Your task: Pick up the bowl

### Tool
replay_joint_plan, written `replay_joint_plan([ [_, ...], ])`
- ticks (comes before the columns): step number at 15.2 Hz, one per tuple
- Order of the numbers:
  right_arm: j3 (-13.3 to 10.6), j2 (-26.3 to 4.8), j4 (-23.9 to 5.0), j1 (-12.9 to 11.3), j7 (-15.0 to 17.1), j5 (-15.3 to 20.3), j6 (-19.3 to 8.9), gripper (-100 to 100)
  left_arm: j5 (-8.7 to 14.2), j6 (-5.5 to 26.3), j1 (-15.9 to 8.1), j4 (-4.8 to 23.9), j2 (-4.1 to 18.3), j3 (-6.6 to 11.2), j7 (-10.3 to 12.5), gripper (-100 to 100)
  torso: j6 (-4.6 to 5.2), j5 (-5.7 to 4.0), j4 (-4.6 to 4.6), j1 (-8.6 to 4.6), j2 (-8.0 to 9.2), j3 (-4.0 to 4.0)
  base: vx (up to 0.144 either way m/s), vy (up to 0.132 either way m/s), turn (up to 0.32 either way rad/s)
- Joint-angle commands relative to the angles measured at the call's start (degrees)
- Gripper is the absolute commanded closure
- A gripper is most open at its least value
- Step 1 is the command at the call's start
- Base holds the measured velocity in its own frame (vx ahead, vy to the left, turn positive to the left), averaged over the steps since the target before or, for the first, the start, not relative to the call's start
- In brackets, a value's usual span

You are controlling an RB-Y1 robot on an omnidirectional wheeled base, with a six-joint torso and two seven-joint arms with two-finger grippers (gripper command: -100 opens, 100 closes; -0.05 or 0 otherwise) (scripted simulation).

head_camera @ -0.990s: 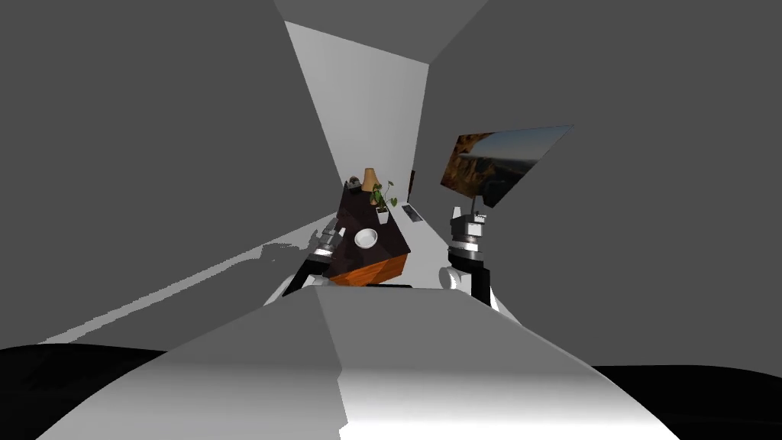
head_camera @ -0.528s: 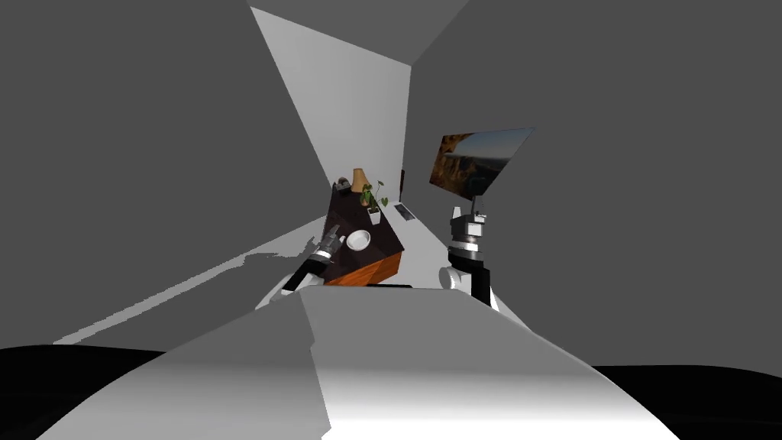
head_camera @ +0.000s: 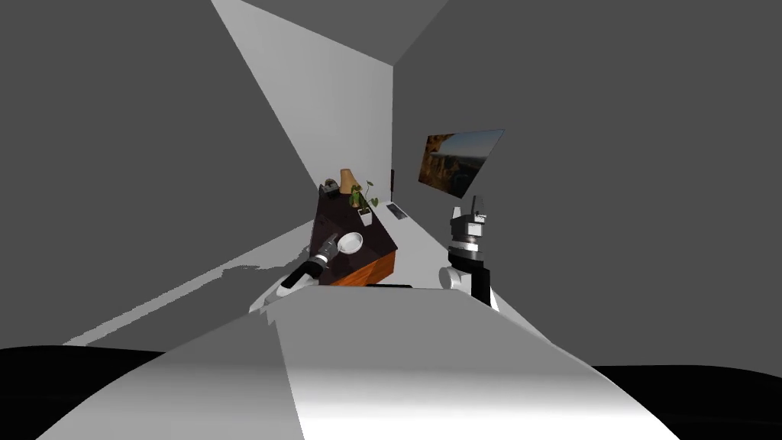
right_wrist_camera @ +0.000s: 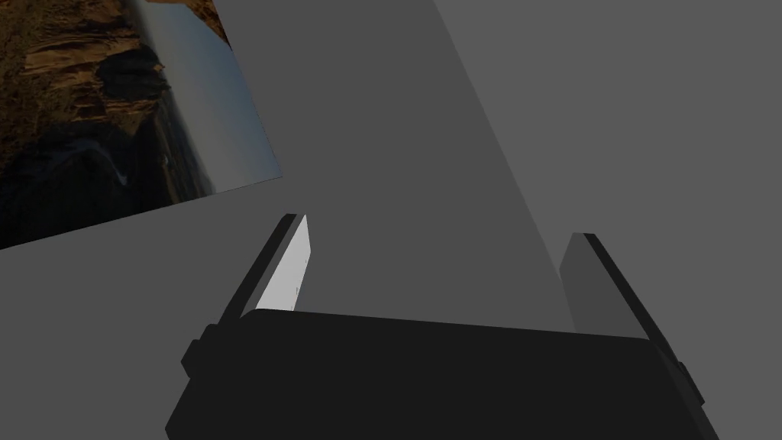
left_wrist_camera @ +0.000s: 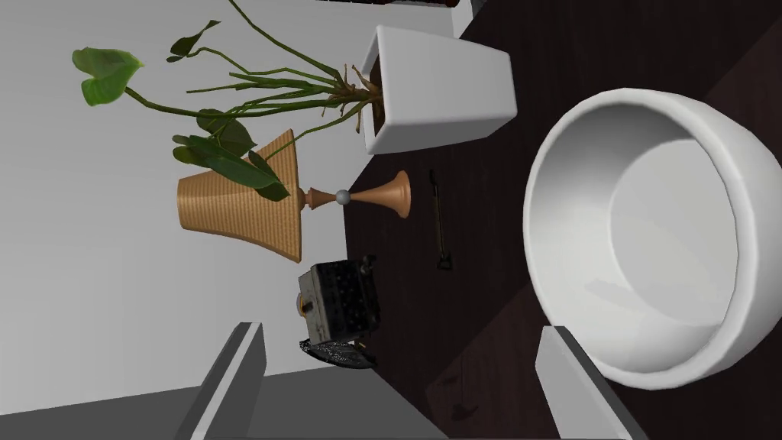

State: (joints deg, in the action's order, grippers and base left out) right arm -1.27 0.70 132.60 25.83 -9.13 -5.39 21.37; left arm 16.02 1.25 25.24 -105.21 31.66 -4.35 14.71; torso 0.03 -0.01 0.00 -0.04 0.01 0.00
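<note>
Dark counter [left_wrist_camera: 489, 252] carries the white bowl [left_wrist_camera: 641, 229] at its near corner. L end effector [left_wrist_camera: 401, 330] spread, empty; bowl lies ahead but off-centre, rim by one fingertip, not btwn the fingers. R end effector [right_wrist_camera: 437, 228] spread, raised well apart, so L arm is nearer.

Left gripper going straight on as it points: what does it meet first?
Likely the round white bowl: one finger lines up with its near rim; left gripper centre passes beside it. Depth unclear.
</note>
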Motion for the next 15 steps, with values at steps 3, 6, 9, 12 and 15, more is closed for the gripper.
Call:
replay_joint_plan([
  [3,0.0,0.0,0.0,0.0,0.0,0.0,0.0,0,2.6,4.6,-0.9,2.8,2.2,0.03,2.3,-100,-0.03,0.0,0.0,0.01,0.0,0.0,0.002,-0.015,-0.148],
  [6,0.0,0.0,0.0,0.0,0.0,0.0,0.0,0,4.1,7.7,-1.2,4.5,3.4,0.0,3.6,-100,-0.03,0.0,0.0,0.0,0.0,0.0,0.002,-0.015,-0.155],
  [9,0.0,0.0,0.0,0.0,0.0,0.0,0.0,0,5.5,10.6,-1.6,6.2,4.5,-0.04,4.8,-100,-0.03,0.0,0.0,0.01,0.0,0.0,0.002,-0.014,-0.158],
  [12,0.0,0.0,0.0,0.0,0.0,0.0,0.0,0,7.0,14.1,-1.9,7.9,5.6,-0.07,6.0,-100,0.0,0.0,0.0,-0.01,-0.02,-0.01,0.006,-0.017,-0.206],
  [15,0.0,0.0,0.0,0.0,0.0,0.0,0.0,0,8.4,17.0,-2.2,9.6,6.6,-0.11,7.2,-100,-0.01,0.0,0.0,0.0,-0.02,-0.01,0.008,-0.013,-0.145],
])
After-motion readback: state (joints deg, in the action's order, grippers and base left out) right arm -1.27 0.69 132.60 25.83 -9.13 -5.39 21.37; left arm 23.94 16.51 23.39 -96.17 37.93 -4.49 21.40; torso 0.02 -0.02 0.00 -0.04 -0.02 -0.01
